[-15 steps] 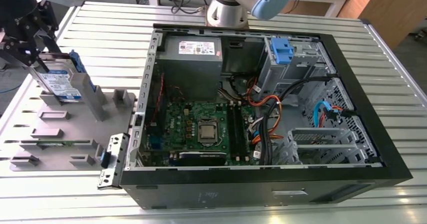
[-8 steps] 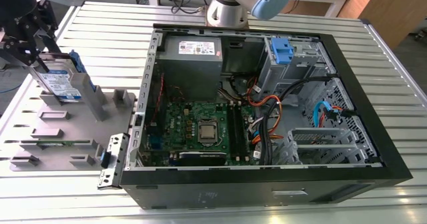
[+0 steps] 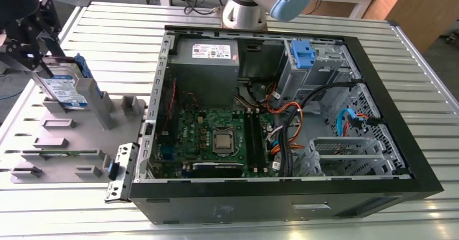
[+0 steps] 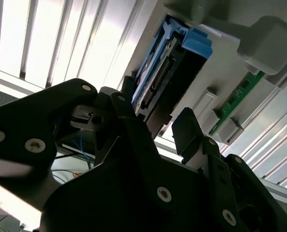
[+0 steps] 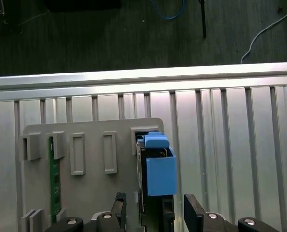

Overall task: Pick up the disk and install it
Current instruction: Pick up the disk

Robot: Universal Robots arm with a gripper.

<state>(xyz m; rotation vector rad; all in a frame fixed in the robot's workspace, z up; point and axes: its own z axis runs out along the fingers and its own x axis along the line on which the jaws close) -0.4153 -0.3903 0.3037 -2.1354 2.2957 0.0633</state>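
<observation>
The arm point(image 3: 251, 6) rises from the far side of the bench point(image 3: 79, 221), behind the open computer case point(image 3: 287, 202). Its wrist end is over at the exterior view's left. There the gripper point(image 3: 36, 41) hangs over a grey holder plate point(image 3: 72, 138) that lies on the bench beside the case, and it points down at the plate.

The disk point(image 3: 63, 87) stands on edge in a slot of that plate, its labelled face open to the exterior view and its blue side rail along the right-hand edge. It is well apart from the case.

In the first wrist view the gripper point(image 5: 155, 198) is part open, with one black finger on each side of the disk point(image 5: 155, 169). A gap shows between each finger and the blue rail, so it grips nothing. In the second wrist view the gripper point(image 4: 155, 108) straddles the near end of the disk point(image 4: 158, 79) in the same way. One finger is close beside that end and the other stands clearly off it.

A green circuit strip point(image 5: 53, 174) sits in another slot of the plate, apart from the disk.
</observation>
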